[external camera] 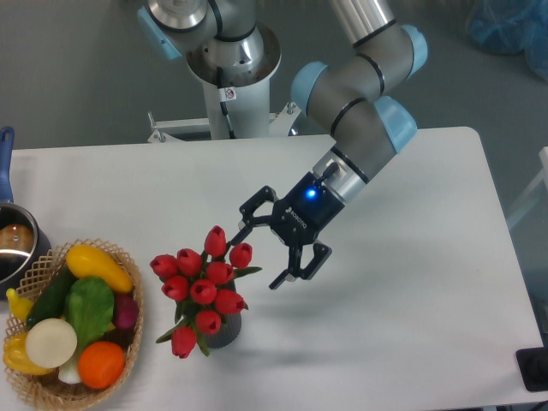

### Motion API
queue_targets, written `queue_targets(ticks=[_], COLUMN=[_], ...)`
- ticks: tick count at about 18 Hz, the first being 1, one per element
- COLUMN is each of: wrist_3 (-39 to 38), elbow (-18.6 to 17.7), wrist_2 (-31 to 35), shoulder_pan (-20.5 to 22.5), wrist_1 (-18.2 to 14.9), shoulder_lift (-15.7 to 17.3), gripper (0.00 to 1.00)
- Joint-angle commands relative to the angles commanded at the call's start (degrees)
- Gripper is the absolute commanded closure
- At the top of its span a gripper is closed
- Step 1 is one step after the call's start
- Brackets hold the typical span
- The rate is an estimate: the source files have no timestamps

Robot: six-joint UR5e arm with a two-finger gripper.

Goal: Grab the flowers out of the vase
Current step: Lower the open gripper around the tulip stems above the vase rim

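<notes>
The gripper (259, 254) hung over the white table (411, 282) with its two fingers (295, 265) spread wide and nothing between them, a blue light glowing on its body. It pointed down and to the left, toward the flowers (204, 287), and its fingertips sat just beside the upper right of the bunch; whether one tip touched the nearest bud could not be told. The flowers stood upright in the vase (224, 331), a cluster of red tulip buds with green leaves splaying out at the lower left and right. The vase was dark grey and mostly hidden under the blooms, with only its lower right side showing near the table's front. To the left of the flowers, near but apart, was a basket (127, 347) filled with toy vegetables and fruit, among them a yellow one, a green one, a white one and an orange one. At the far left edge sat a pot (17, 244) with a blue handle.
</notes>
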Motion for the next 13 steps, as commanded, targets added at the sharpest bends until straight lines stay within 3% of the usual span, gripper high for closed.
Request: queue_targets(ticks=[13], wrist_3=[-0.35], elbow=[0.44], wrist_2=[-0.26], shoulder_pan=[-3.69], wrist_1=[0.00], shoulder_lift=[-1.15], gripper=[0.00])
